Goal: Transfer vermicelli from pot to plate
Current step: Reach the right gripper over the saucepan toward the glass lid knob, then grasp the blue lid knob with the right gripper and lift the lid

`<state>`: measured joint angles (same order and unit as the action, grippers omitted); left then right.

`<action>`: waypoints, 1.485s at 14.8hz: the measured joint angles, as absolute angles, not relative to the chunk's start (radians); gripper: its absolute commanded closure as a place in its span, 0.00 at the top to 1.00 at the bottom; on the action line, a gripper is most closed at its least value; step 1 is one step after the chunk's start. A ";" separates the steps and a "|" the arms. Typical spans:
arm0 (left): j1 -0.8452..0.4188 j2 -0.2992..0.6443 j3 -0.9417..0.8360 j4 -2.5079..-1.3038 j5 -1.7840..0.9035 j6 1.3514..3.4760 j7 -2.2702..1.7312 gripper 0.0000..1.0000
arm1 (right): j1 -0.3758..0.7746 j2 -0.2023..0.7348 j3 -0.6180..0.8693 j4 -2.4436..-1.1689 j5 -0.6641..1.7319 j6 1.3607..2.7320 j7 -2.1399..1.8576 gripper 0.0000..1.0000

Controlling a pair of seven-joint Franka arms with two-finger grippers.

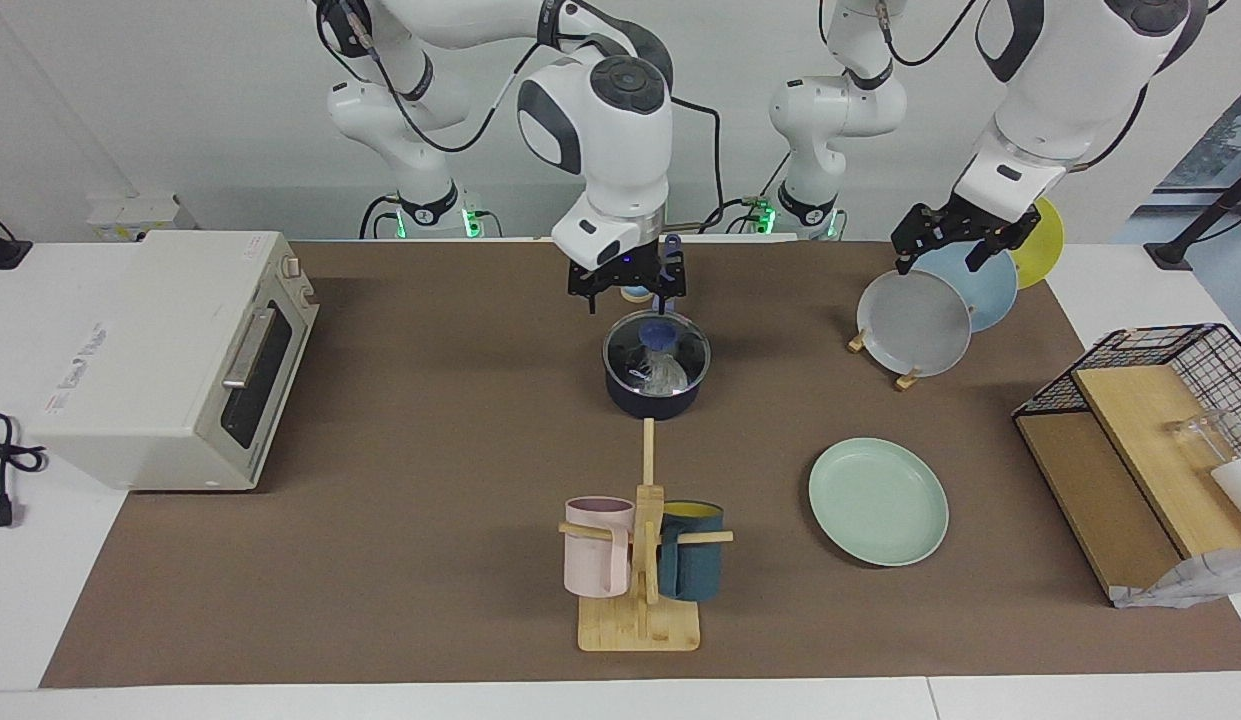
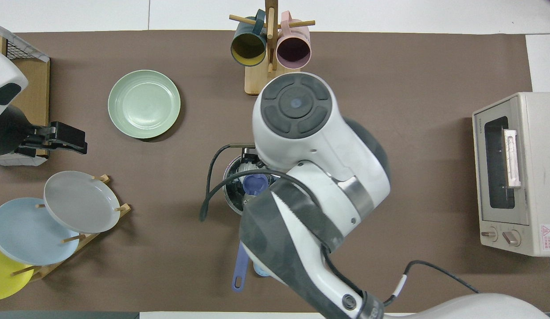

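The right pincer (image 1: 627, 293) hangs with fingers spread over the lidded pot (image 1: 656, 392) holding the vermicelli (image 1: 663, 374) at mid-surface. The left pincer (image 1: 955, 245) waits, fingers spread, above the grey plate (image 1: 912, 323); the mint plate (image 1: 878, 501) lies empty, well apart from the pot.

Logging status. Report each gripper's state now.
Right gripper: open, empty, above the lidded pot.
Left gripper: open, empty, over the plate rack, waiting.

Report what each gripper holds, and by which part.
Nothing is held. The right gripper hangs open above the lid on the pot, not touching its knob. The left gripper waits open over the plate rack.
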<state>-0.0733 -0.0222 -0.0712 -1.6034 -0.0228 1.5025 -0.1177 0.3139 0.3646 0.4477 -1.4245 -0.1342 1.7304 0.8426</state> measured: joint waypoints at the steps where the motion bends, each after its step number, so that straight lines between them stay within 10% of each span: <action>1: -0.073 -0.022 -0.071 -1.603 -0.023 1.503 -0.118 1.00 | 0.336 0.380 0.448 -1.424 -0.152 1.740 0.877 1.00; 13: -0.072 -0.022 -0.071 -1.603 -0.023 1.502 -0.118 1.00 | 0.375 0.438 0.448 -1.552 -0.163 1.914 0.929 0.98; 22: -0.072 -0.022 -0.071 -1.603 -0.023 1.502 -0.118 1.00 | 0.373 0.423 0.447 -1.598 -0.181 1.929 0.929 0.63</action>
